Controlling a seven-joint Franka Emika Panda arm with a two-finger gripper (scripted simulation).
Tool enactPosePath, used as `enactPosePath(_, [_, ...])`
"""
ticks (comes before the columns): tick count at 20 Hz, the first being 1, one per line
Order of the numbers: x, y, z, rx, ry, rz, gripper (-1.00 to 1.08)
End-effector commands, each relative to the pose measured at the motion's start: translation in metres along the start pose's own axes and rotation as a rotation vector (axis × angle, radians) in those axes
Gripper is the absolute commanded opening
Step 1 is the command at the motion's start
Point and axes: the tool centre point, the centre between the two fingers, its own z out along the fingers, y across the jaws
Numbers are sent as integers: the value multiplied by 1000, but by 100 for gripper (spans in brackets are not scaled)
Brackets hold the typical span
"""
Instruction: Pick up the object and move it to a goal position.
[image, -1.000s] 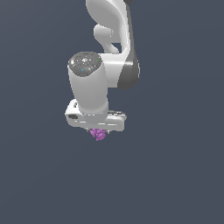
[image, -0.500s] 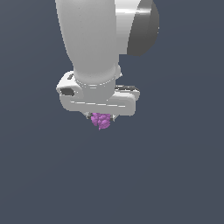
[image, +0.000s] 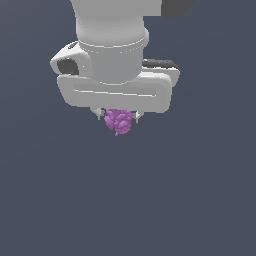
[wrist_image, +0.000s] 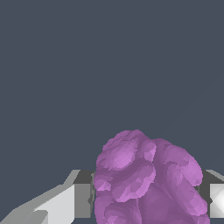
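The white arm hangs over a plain dark grey background, its claw (image: 118, 119) pointing straight down. Pinched between the two short fingers (image: 98, 115) is the object (image: 118, 121), a lumpy purple-magenta clump that pokes out just below the fingertips. In the wrist view the object (wrist_image: 146, 181) fills the gap between the finger pads (wrist_image: 82, 200), touching both, with its bumpy lobes bulging past them. Nothing is seen beneath it but flat grey.
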Motion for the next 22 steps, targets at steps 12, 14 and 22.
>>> enactPosePath(12, [7, -9, -46, 0, -1, 0, -100])
enactPosePath(14, [8, -9, -48, 0, -1, 0, -100])
enactPosePath(22, [9, -10, -52, 0, -1, 0, -100])
